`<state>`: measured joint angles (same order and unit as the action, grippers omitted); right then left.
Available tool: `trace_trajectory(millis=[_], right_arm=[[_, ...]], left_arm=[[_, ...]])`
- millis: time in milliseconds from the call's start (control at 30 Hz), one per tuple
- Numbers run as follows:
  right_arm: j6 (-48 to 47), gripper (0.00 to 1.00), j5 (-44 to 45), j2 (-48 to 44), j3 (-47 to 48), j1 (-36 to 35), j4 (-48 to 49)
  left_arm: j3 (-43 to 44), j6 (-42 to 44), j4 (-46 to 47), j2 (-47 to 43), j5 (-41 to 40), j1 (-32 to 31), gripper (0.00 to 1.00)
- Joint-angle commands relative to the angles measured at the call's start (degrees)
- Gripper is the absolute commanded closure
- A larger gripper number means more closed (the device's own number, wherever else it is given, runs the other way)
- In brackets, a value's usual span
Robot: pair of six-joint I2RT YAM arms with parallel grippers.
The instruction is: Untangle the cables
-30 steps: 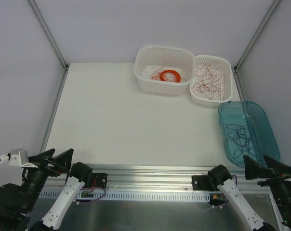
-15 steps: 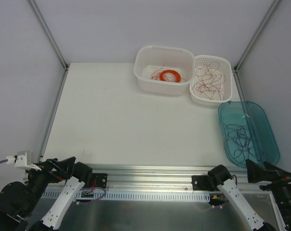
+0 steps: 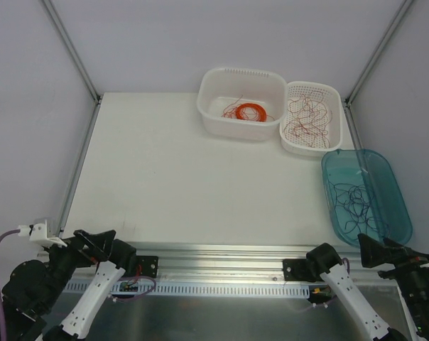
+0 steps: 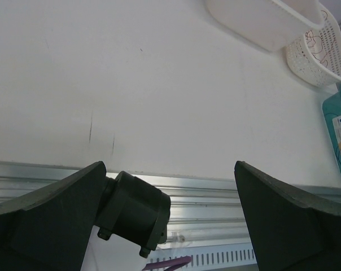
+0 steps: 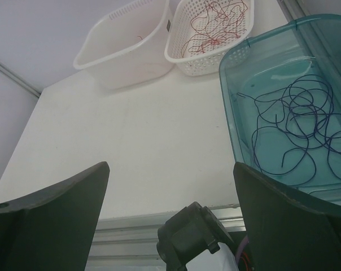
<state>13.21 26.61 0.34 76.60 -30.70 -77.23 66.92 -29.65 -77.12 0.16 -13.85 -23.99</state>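
red, orange and dark cables [image 3: 305, 121] in bins [image 3: 241, 71] beyond both wide-open, empty jaws

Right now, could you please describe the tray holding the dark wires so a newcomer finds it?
Follow the table's right edge. At its near end lies a long, shallow tray with dark wires. Unlike the white tub and white basket behind it, it is see-through teal.

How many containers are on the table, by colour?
White: 2, a solid tub and a perforated basket
Teal: 1, a tray
Total: 3
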Motion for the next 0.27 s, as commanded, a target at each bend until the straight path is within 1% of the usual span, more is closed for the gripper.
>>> trace_trajectory(millis=[0,233], right_arm=[[1.2,0.03,-0.3,-10.7,-0.4,-0.5,-8.3],[1.1,0.03,-0.7,-10.4,-1.5,-0.6,-6.6]], left_arm=[[-0.5,-1.1,-3.0,-8.4,1.3,-0.5,0.01],[-1.2,-1.2,-3.5,-8.5,0.8,-0.9,0.01]])
